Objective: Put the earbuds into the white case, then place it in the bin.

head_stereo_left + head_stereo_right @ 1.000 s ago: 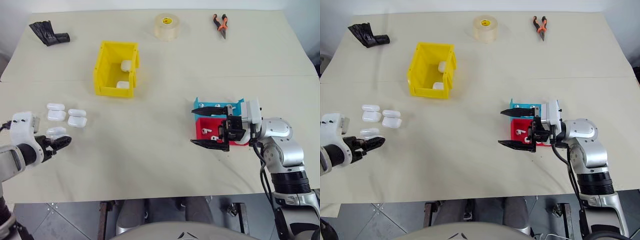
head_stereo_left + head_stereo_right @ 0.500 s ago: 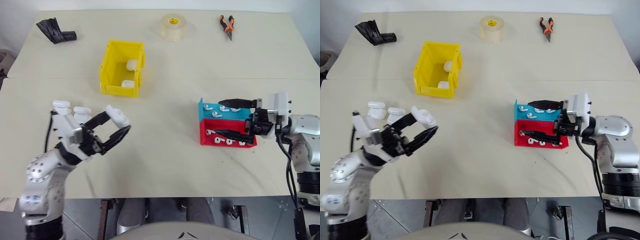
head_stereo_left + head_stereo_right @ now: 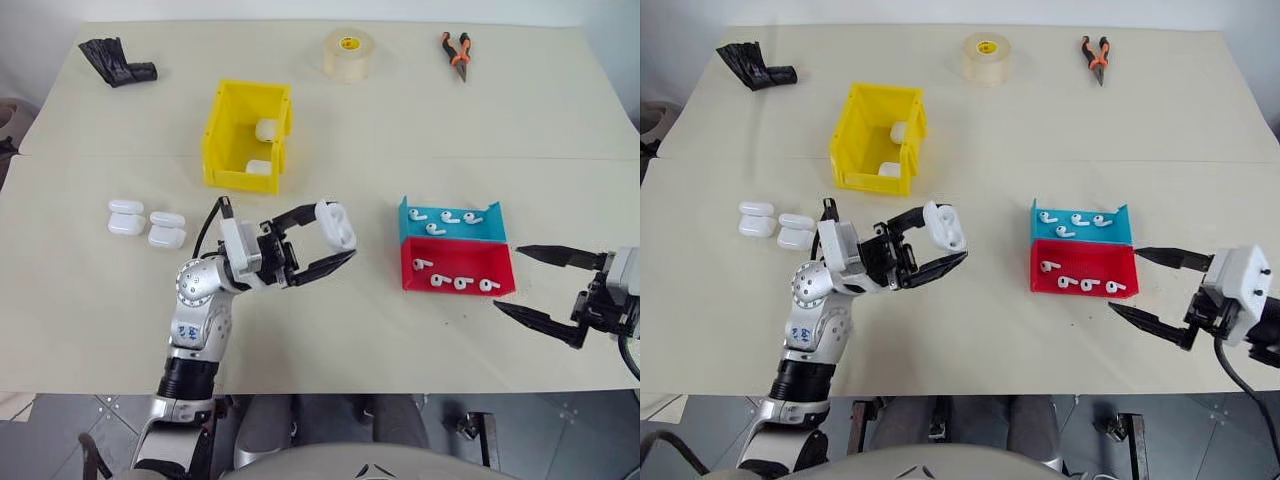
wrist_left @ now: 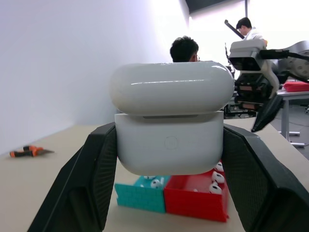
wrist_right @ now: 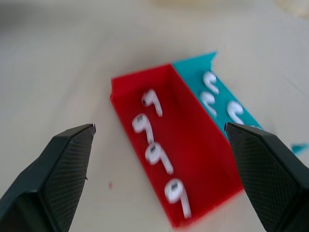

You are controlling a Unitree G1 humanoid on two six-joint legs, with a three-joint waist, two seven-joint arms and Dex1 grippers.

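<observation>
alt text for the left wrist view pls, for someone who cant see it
A white case, lid wide open, is clamped between the left gripper's two black fingers above the table. Behind it sit a blue tray and red tray holding earbuds, with the open right gripper beyond.

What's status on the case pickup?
Left gripper shut on white case, lifted. Right gripper open, empty, beside red tray. Earbuds untouched. Nothing blocking.
</observation>
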